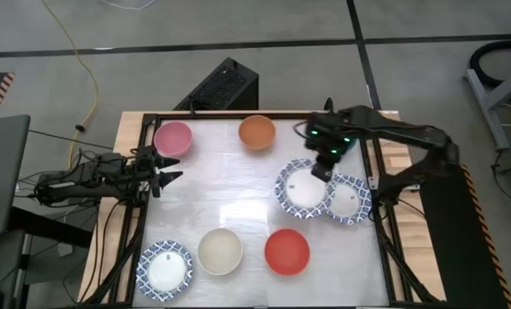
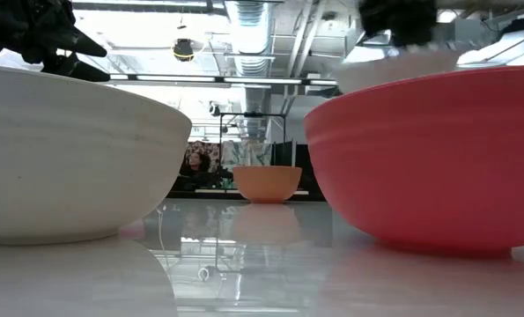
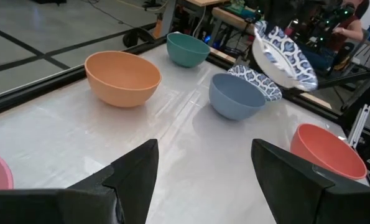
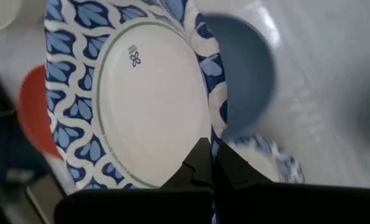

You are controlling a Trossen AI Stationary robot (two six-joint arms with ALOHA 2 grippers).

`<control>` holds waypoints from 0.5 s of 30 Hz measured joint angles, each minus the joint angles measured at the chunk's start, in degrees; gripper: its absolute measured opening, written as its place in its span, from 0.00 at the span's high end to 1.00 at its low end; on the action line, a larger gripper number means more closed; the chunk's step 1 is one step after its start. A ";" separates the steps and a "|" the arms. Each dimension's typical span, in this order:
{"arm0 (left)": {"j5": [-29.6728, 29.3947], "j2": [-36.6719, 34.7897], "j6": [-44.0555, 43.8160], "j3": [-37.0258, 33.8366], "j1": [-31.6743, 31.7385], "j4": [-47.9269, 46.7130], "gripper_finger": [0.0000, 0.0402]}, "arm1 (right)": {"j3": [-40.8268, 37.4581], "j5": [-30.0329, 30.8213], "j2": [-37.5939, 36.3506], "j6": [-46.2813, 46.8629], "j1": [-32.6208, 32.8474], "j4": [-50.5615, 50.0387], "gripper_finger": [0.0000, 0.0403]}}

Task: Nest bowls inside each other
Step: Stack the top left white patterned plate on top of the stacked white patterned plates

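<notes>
Glossy white tabletop (image 1: 238, 184) mirrors the ceiling lights, framed by a black rail on a wooden bench, with grey concrete floor, a yellow cable (image 1: 83, 51) and a black box (image 1: 221, 84) beyond. In the low view, ducts and strip lights run overhead in the room behind.

The right gripper (image 1: 322, 168) is pinched on the rim of a blue-patterned plate (image 4: 135, 93), held tilted above the table; under it sits the blue bowl (image 3: 235, 96), with a second patterned plate (image 1: 351, 199) just beside.

The left gripper (image 1: 165, 178) hangs at the table's edge, fingers (image 3: 135, 171) spread wide and empty, the pink bowl (image 1: 173, 137) near them. Ahead of those fingers stand the orange bowl (image 3: 122, 78), green bowl (image 3: 188, 48) and red bowl (image 3: 328, 152). The cream bowl (image 1: 220, 251) and a third patterned plate (image 1: 164, 269) sit well apart from both grippers.
</notes>
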 joint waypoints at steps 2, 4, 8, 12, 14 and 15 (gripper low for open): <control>0.00 0.00 0.00 0.00 0.01 0.01 0.38 | -3.92 2.55 -3.97 5.62 0.32 -0.12 0.98; 0.00 0.00 0.00 0.00 0.01 0.01 0.38 | -7.52 3.80 -7.49 11.09 0.60 -0.12 0.98; 0.00 0.00 0.01 0.00 0.00 0.03 0.38 | -12.12 7.57 -13.31 21.64 1.19 -1.17 0.98; 0.00 0.00 0.00 0.00 0.01 0.05 0.38 | -13.99 8.95 -16.29 30.04 1.52 -7.93 0.98; 0.00 0.00 0.02 0.00 0.01 0.05 0.38 | -14.74 9.11 -16.83 32.74 1.52 -10.61 0.98; 0.00 0.02 0.02 0.00 0.01 0.05 0.38 | -15.33 9.22 -16.99 33.48 1.52 -10.53 0.98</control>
